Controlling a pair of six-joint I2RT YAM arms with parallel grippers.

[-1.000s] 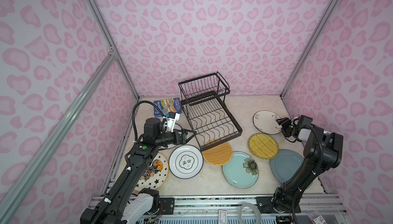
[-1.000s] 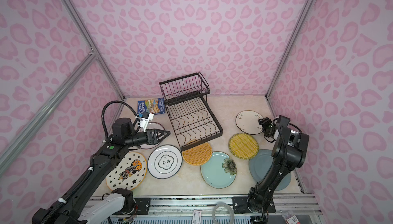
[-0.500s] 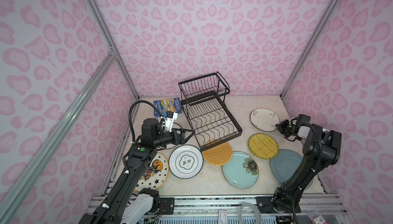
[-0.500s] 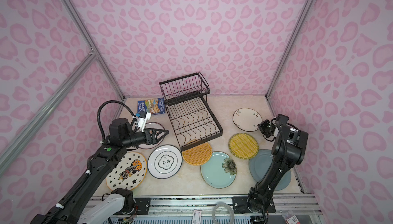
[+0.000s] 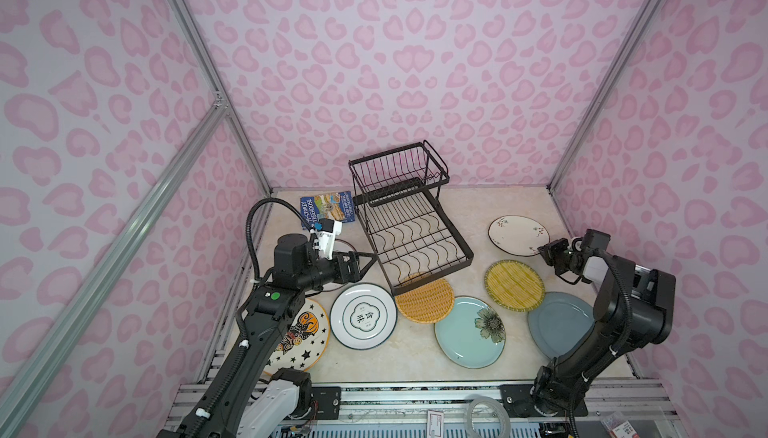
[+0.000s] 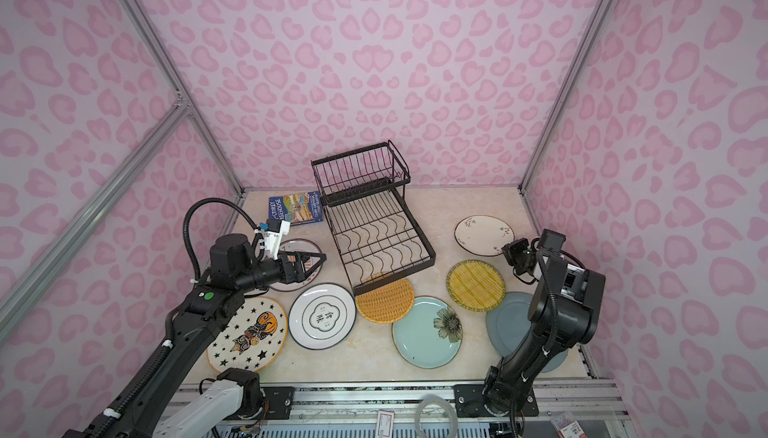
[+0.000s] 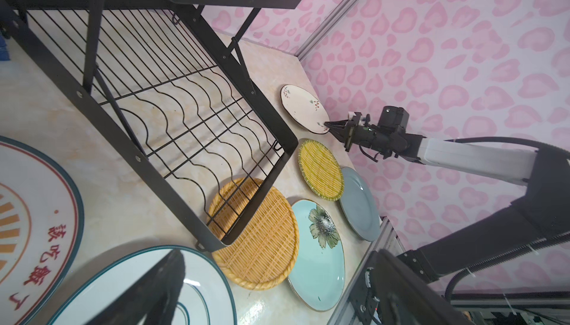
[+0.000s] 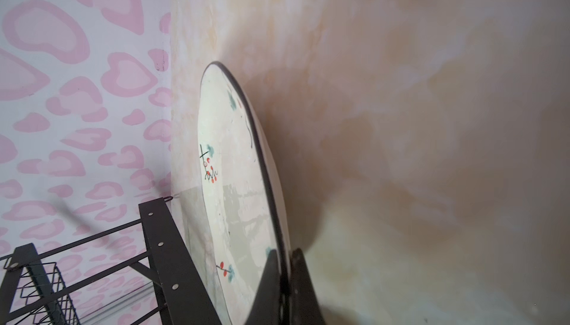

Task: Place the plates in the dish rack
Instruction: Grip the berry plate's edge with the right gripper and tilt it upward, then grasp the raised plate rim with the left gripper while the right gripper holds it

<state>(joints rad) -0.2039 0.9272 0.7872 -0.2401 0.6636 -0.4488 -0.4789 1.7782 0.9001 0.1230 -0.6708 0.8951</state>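
Pinching step: the rim of the cream plate (image 5: 515, 235) is clamped by the right gripper (image 5: 540, 249), its jaws pressed together on it; this is judged the start of a lift.
Plate position: on the table (image 5: 469, 207), right of the dish rack (image 5: 433, 272) in both top views and apart from it.
Plate look: cream glaze, thin dark rim, small red-berry sprigs; in the right wrist view it appears tilted up at the pinched edge.
Next move: the plate must be stood on edge and lowered between the wavy dividers (image 5: 415, 230); a slip from so thin a pinch is risked.
Left gripper (image 5: 368, 263): held spread, nothing gripped.
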